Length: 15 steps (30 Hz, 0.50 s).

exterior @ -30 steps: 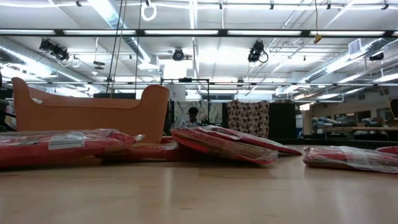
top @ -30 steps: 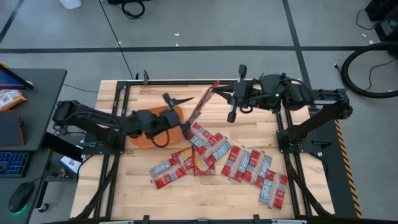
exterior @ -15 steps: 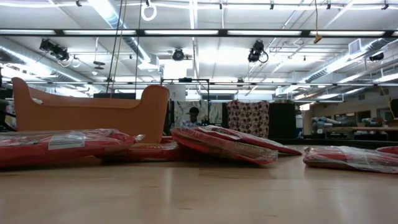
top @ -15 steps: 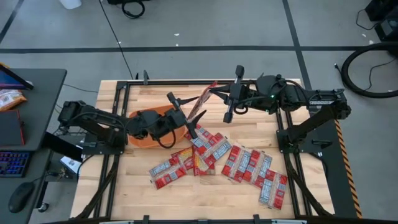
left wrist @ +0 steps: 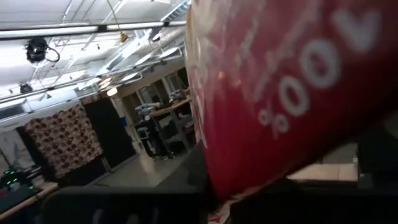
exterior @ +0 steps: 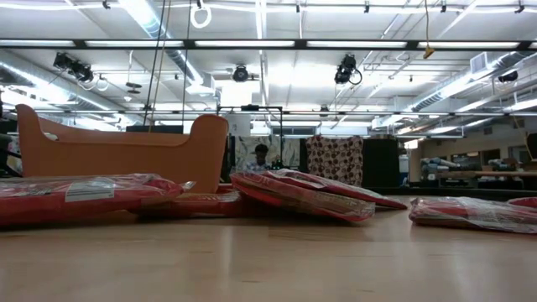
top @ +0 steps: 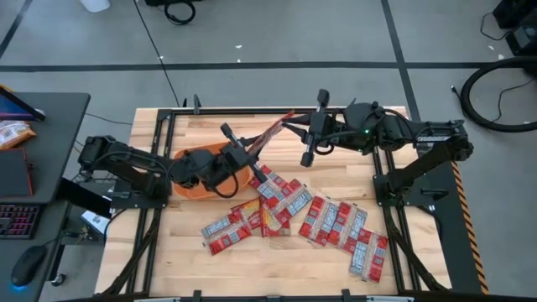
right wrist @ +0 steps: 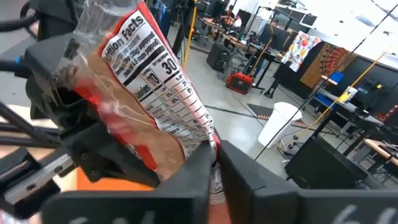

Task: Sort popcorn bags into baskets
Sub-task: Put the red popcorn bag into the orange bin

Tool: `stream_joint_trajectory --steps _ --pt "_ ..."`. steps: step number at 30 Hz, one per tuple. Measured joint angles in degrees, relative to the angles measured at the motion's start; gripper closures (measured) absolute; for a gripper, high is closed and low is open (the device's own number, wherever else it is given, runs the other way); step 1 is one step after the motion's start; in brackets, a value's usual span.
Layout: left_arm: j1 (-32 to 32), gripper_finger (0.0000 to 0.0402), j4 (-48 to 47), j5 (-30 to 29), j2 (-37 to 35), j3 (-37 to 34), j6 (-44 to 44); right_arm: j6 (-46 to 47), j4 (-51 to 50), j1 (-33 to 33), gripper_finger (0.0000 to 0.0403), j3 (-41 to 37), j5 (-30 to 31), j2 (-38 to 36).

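Note:
One popcorn bag (top: 270,134), red with a white nutrition panel (right wrist: 155,81), hangs in the air between my two grippers at the table's far middle. My left gripper (top: 249,151) is shut on its end nearest the orange basket (top: 186,186). My right gripper (top: 290,122) is shut on its opposite end. In the left wrist view the red bag (left wrist: 280,93) fills most of the picture. Several more popcorn bags (top: 294,210) lie flat on the table, partly overlapping. My left gripper pinches the bag's end toward the basket (top: 254,148) between its two fingers, coming level from the table's left. The bag is lifted clear of the table and slants toward the other gripper. My right gripper pinches the bag's sealed edge (right wrist: 210,142) at the other end between its fingertips (right wrist: 231,163), coming from the table's right. That end is the higher one.
The orange basket (exterior: 126,151) stands at the far left, just behind my left gripper. The loose bags (exterior: 302,193) spread from the table's middle to its near right. A black frame (top: 159,168) runs along the table's left, right and far edges.
My left gripper has stayed beside the bag that my right gripper holds, and has shut on the bag's lower end. My right gripper has stayed in place with the bag, which stays clear of the table.

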Motion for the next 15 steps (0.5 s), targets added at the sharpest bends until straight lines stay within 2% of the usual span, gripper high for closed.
stream_joint_trajectory --steps 4,8,11,13,15 --pt "-1.7 0.0374 -11.1 -6.1 0.0 4.5 -0.5 -0.3 -3.3 0.6 0.0289 0.0 2.9 -2.1" --pt "-5.1 0.0362 -34.3 -15.0 -0.4 12.6 -8.6 0.1 -8.9 2.0 0.0233 0.1 8.0 -5.8" --pt "-7.7 0.0353 -59.3 -17.7 -0.5 19.8 -24.6 3.2 -15.4 2.3 0.0212 0.1 8.6 -7.2" --pt "-8.9 0.0355 -75.3 -14.3 -0.5 24.1 -39.9 4.8 -20.7 2.3 0.0208 -0.3 9.2 -8.0" --pt "-9.1 0.0361 -87.6 -7.4 -0.5 27.0 -54.6 6.5 -23.1 2.2 0.0208 -2.4 10.2 -9.3"
